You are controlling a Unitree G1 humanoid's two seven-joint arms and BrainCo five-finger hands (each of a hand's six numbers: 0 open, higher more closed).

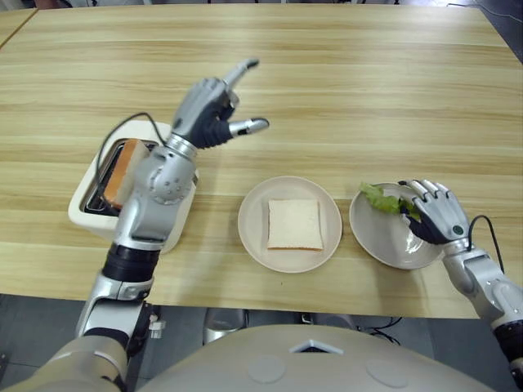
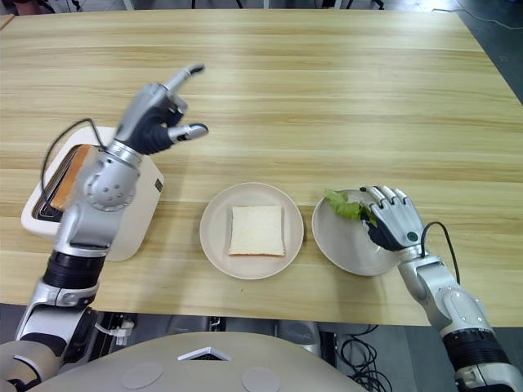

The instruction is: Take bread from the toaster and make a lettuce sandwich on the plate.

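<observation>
**One slice down, the leaf comes next**

A long, pale wooden table (image 1: 368, 98) runs across the room, and all the work sits along its near edge.

Closest, in the middle, is the plate (image 1: 250, 233), with a square slice of white bread (image 1: 294, 224) lying flat in its centre. It sits squarely there, I'd say, so that whatever goes on top has a base to land on. Just to the right of the plate, not touching it, is a shallow bowl (image 1: 384, 245) holding the lettuce (image 1: 380, 198). The leaf lies across the bowl's far rim. The right hand (image 1: 437, 214) rests over the bowl's right side with its fingers curled down on the end of the leaf, closing on it. My guess is that it is about to lift the leaf and carry it the short way over to the bread.

A little further back on the left stands the white toaster (image 1: 86, 214), the left arm's cable (image 1: 122, 126) looping over it. A browned slice of toast (image 1: 122, 173) stands upright in the slot, presumably the top of the sandwich, waiting its turn.

Beyond the toaster's far right corner, the left hand (image 1: 211, 106) is raised above the table, holding nothing. Some of its fingers are stretched out and others folded in. It is moving quickly up there, presumably to keep out of the way of the plate and the other arm.
</observation>
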